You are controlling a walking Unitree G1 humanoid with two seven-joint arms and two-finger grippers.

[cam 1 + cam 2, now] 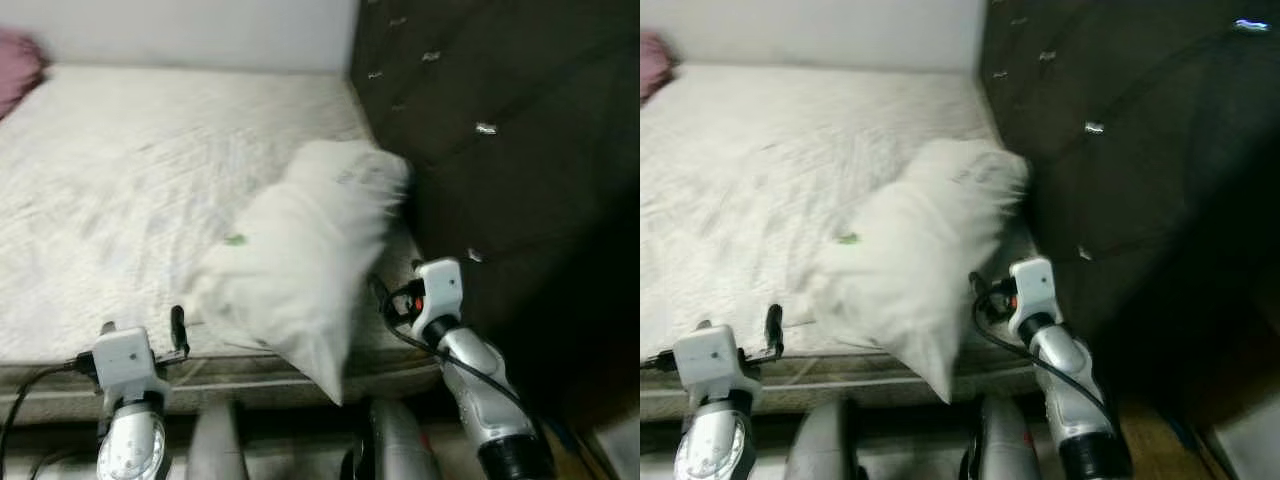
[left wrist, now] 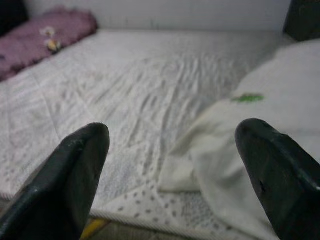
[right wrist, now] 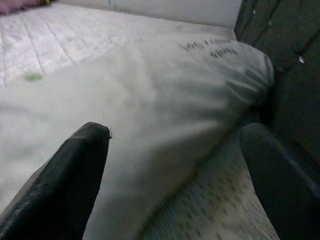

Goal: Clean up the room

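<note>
Soft matt white cloth pillow (image 1: pixel 300 260), quilted, dotted white mattress fabric (image 1: pixel 120 180), dark tufted headboard (image 1: pixel 500 150) with shiny studs, upper right, purple knitted-looking cloth (image 2: pixel 45 37), upper left

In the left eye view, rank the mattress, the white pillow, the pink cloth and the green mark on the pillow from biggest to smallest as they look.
1. Mattress, taking up most of the left side.
2. White pillow, lying at the bed's corner beside the dark headboard.
3. Pink cloth, cut off by the picture's edge, so its full size is unsure.
4. Green mark, a small spot.

The big white pillow (image 1: pixel 300 265) lies against the dark headboard (image 1: pixel 500 130); the bed (image 1: pixel 120 190) to its left is wide open.
</note>
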